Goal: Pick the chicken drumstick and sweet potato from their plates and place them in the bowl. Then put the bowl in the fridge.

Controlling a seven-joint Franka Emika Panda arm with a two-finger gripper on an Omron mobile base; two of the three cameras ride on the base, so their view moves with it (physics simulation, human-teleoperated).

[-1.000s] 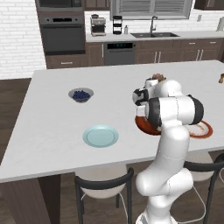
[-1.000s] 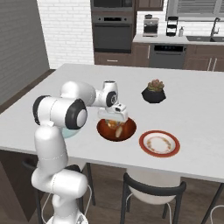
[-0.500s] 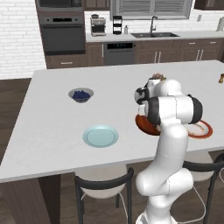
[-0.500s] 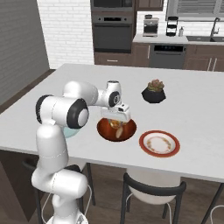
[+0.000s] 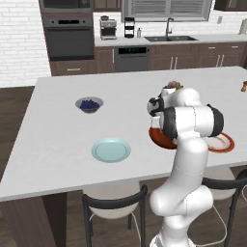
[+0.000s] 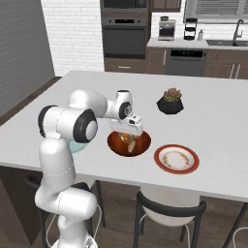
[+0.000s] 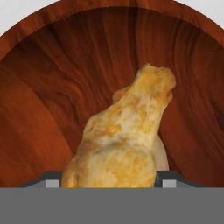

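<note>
One dark red-brown bowl (image 6: 129,144) sat on the bench (image 6: 72,97), with the gripper (image 6: 127,132) low over it. In the hand view one chicken drumstick (image 7: 124,138) stood between the two finger tips, inside the bowl; whether the fingers clasped it or had let go I could not tell. A pale sliver beside it may have been the sweet potato (image 7: 162,156). Two plates lay on the bench: one light blue plate (image 5: 111,150), one red-rimmed plate (image 6: 176,158), both bare.
</note>
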